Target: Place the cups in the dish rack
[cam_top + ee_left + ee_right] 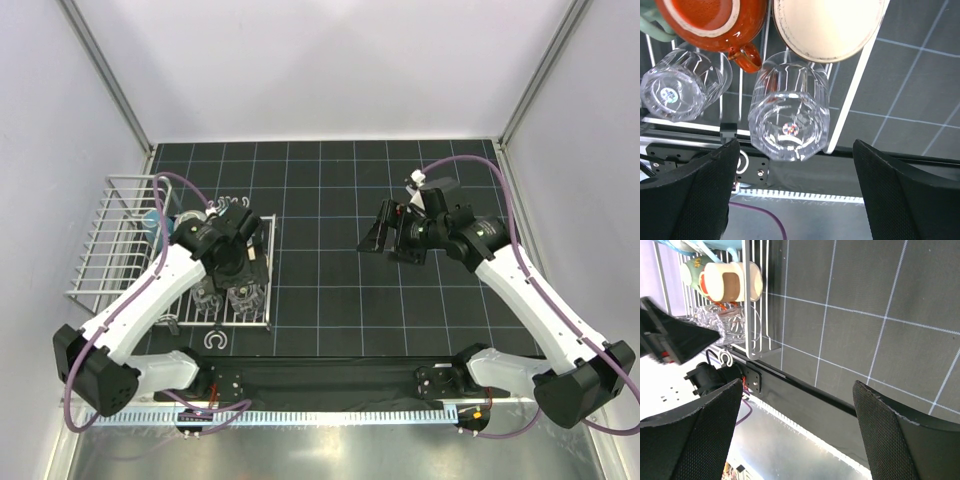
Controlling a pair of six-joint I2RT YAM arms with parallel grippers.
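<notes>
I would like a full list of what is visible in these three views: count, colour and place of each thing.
dish rack: one, white-silver wire, left part of the mat.
clear glasses: two, transparent, side by side on the rack's flat part.
orange mug: one, orange, on the rack beyond the glasses.
cream-lined cup: one, cream inside, beside the orange mug.
mint green cup: one, mint green, in the rack by the orange mug.
mat: one, black with white grid, under everything.
left gripper: one, black, open, over one clear glass, not touching.
right gripper: one, black, open, empty, over bare mat.

Overhead and close wrist views seemingly share the dish rack (95, 250).
</notes>
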